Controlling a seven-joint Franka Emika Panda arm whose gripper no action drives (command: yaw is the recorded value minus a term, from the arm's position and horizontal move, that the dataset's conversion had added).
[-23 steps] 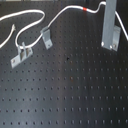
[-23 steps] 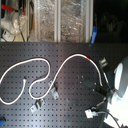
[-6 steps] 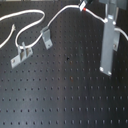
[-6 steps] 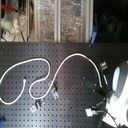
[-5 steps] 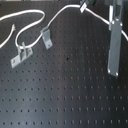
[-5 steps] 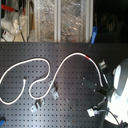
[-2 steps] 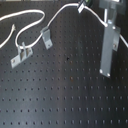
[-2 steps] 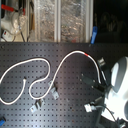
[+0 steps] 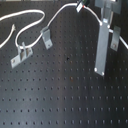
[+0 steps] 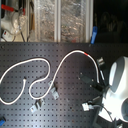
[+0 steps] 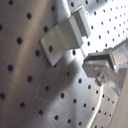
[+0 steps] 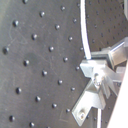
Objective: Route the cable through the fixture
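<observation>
The cable (image 9: 30, 16) is a thin white cord looping across the black perforated board, with a red band (image 9: 80, 7) near the far end. In the second exterior view the cable (image 10: 47, 75) curls in two loops and its red band (image 10: 86, 51) lies near the white arm (image 10: 119, 80). Two small metal fixture brackets (image 9: 46, 39) (image 9: 20, 54) stand on the board; the cable passes through them. My gripper (image 9: 108, 57) is closed on the cable just past the red band. In both wrist views the fingers (image 11: 70, 32) (image 12: 90, 102) are closed, with the cable (image 12: 86, 40) running between them.
The same brackets (image 10: 53, 93) (image 10: 36, 106) sit low in the second exterior view. Clear storage bins (image 10: 60, 20) and clutter line the board's far side there. Bare perforated board (image 9: 55, 95) fills the first exterior view's lower half.
The gripper has come down closer to the board since the earliest frame and has wavered slightly sideways. The brackets lie as before, but the cable's red-banded stretch has shifted.
</observation>
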